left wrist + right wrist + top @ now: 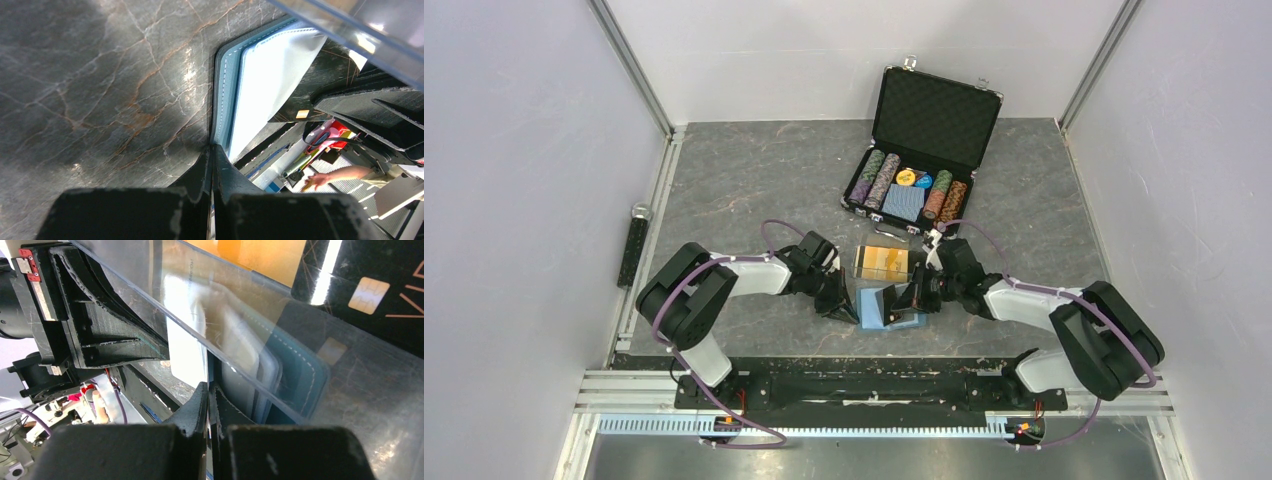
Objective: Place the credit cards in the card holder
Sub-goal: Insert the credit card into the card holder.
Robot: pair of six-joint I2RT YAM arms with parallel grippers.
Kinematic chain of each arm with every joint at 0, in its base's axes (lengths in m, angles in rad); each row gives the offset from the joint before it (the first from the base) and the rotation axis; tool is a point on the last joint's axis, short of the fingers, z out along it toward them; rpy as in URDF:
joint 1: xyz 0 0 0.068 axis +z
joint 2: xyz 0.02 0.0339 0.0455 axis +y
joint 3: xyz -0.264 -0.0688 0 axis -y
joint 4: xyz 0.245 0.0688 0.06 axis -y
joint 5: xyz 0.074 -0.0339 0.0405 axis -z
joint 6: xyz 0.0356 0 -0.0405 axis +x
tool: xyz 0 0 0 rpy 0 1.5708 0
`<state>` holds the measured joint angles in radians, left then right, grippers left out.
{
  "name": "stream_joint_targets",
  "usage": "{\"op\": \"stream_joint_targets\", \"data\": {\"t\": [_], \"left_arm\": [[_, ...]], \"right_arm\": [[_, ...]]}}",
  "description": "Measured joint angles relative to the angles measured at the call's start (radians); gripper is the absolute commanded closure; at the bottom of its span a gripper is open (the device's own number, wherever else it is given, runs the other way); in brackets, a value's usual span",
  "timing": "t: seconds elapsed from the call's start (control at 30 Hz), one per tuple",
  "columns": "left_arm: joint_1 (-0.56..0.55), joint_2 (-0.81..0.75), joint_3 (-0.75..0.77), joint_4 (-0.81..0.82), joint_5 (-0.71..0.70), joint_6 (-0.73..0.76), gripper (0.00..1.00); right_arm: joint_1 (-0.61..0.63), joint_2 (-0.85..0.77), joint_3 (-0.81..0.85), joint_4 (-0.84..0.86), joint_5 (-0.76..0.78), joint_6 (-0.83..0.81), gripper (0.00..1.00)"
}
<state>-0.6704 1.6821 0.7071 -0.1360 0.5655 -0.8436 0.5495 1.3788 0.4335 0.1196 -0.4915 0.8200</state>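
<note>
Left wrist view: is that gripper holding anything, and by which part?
Yes. The left gripper is shut on the card holder, pinching the rim of its teal stitched cover at the end nearest the camera.

Left pincer [212, 167] pinches the card holder [265, 85] edge.

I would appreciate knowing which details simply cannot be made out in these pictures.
Top view: card holder pockets, covered by the left gripper and right gripper, too small.
Right wrist view: what the right gripper pinches, blurred behind reflective clear plastic.
Left wrist view: most of the black card, hidden by that plastic and the right gripper.
</note>
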Motion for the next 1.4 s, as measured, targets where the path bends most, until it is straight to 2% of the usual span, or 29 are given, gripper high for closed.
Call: {"op": "stream_joint_targets", "data": {"t": [0.77,1.07,1.27,1.3,1.4], "left_arm": [[-0.018,0.006,-0.008,0.047,0.005,-0.012,0.98],[-0.019,0.01,-0.009,0.059,0.011,-0.013,0.98],[-0.024,0.015,-0.01,0.071,0.014,-0.027,0.98],[-0.024,0.016,-0.01,0.072,0.016,-0.031,0.98],[-0.024,0.022,-0.01,0.077,0.023,-0.046,0.98]], "right_arm": [[0.02,-0.084,-0.028,-0.02,0.141,0.0,1.0],[0.016,-0.079,-0.07,0.076,0.13,-0.001,1.0],[0.015,-0.035,-0.108,0.202,0.089,0.046,1.0],[0.015,-0.029,-0.113,0.217,0.082,0.059,0.99],[0.019,-0.022,-0.114,0.227,0.074,0.076,0.83]]}}
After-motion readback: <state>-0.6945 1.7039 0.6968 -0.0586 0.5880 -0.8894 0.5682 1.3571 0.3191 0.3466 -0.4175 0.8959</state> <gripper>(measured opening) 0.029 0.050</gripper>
